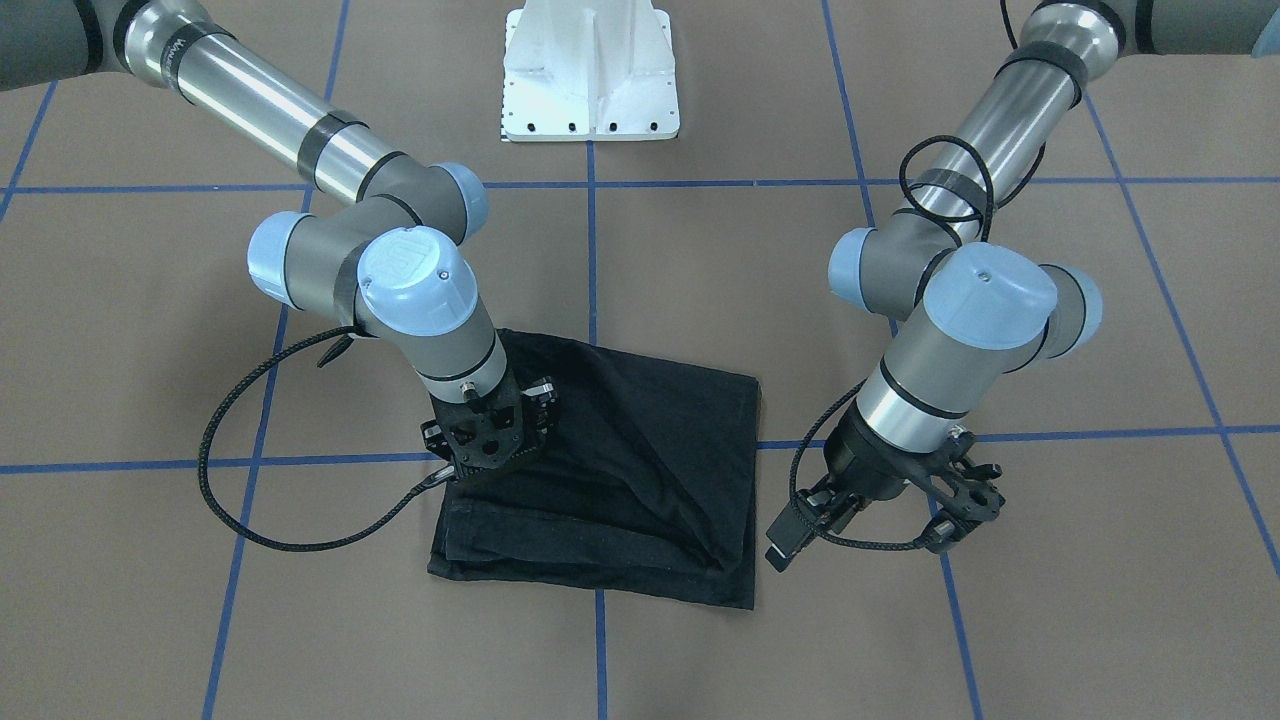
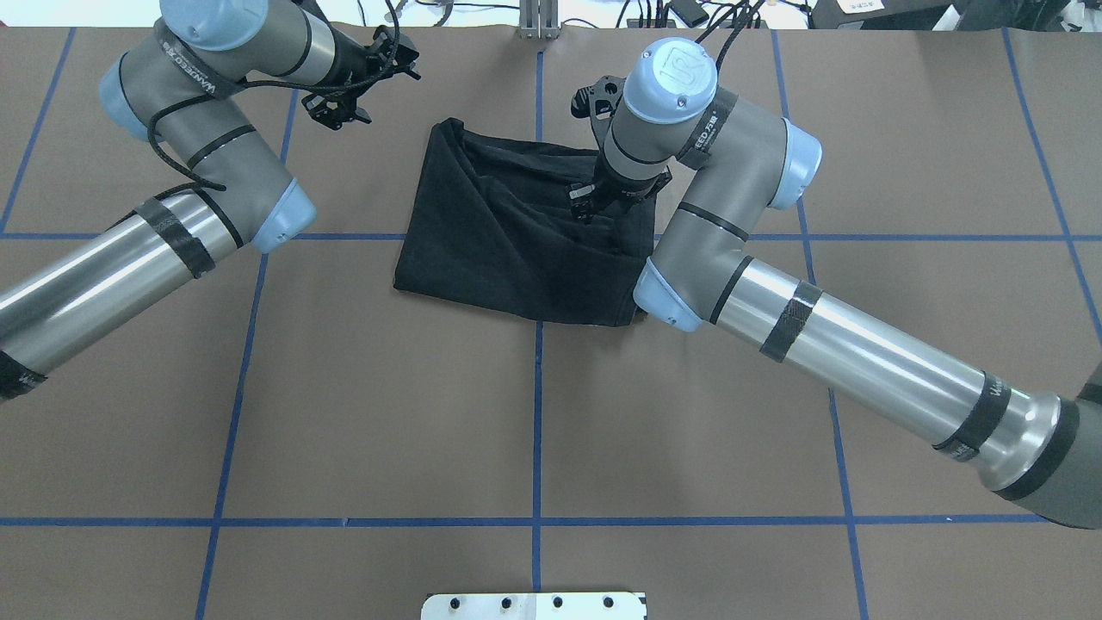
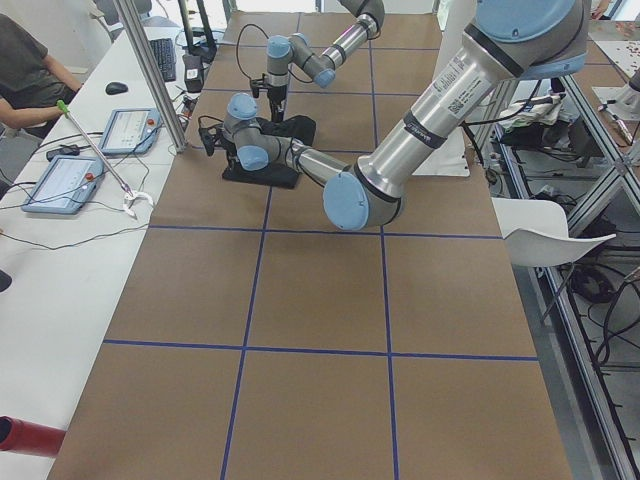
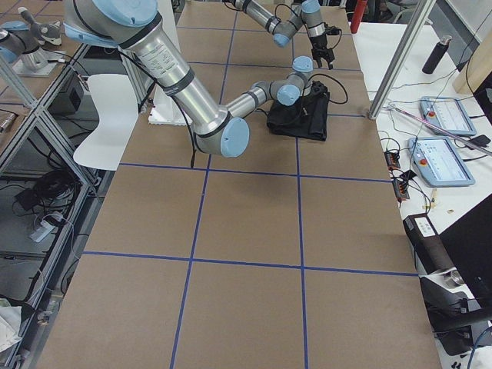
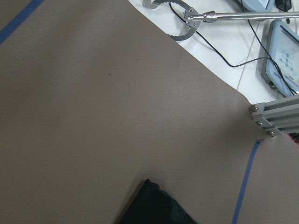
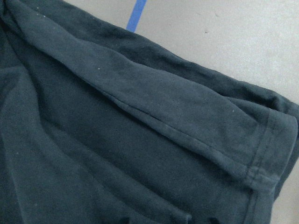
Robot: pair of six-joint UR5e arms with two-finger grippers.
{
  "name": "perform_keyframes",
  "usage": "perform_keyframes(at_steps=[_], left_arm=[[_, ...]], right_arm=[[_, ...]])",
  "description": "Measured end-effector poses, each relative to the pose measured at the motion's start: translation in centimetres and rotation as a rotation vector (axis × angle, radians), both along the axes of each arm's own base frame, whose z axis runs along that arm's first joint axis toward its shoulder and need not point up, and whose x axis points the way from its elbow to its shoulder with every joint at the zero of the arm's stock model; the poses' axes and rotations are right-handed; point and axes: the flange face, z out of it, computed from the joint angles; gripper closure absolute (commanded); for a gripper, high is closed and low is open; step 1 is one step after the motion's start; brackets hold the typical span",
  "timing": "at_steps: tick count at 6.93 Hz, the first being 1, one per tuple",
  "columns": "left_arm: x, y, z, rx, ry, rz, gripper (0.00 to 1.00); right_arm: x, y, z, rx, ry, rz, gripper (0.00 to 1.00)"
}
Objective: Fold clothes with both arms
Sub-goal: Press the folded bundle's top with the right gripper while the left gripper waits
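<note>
Noting right gripper [image 2: 585, 207] down on the T-shirt [image 2: 499, 245] beneath, left gripper [image 1: 788, 540] empty beside it; the left is wide open, the right partly open.

Front-facing view from across the table [image 1: 720, 260], steeply down, white pedestal base [image 1: 590, 80] at top, overhead view from behind the robot, two distant end views along the table, wrist views close-up, all six share the black T-shirt [image 2: 508, 232].
</note>
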Motion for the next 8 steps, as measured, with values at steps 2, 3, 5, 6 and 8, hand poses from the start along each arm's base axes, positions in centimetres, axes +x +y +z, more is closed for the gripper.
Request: perform_keyframes(at_steps=[2, 3, 5, 6, 8], left_arm=[[0.0, 0.0, 0.2, -0.002, -0.001, 0.0, 0.0], [0.0, 0.0, 0.2, -0.002, -0.002, 0.0, 0.0], [0.0, 0.2, 1.0, -0.011, -0.008, 0.001, 0.0], [0.0, 0.2, 1.3, -0.014, -0.011, 0.001, 0.0], [-0.1, 0.2, 1.4, -0.015, -0.012, 0.001, 0.0]], right_arm=[[-0.5, -0.2, 1.0, 0.005, 0.029, 0.013, 0.45], [-0.7, -0.2, 1.2, 0.008, 0.036, 0.016, 0.53], [-1.0, -0.1, 1.0, 0.015, 0.039, 0.013, 0.67], [-1.3, 0.0, 1.0, 0.018, 0.041, 0.012, 0.67], [-1.8, 0.3, 1.2, 0.02, 0.049, 0.011, 0.67]])
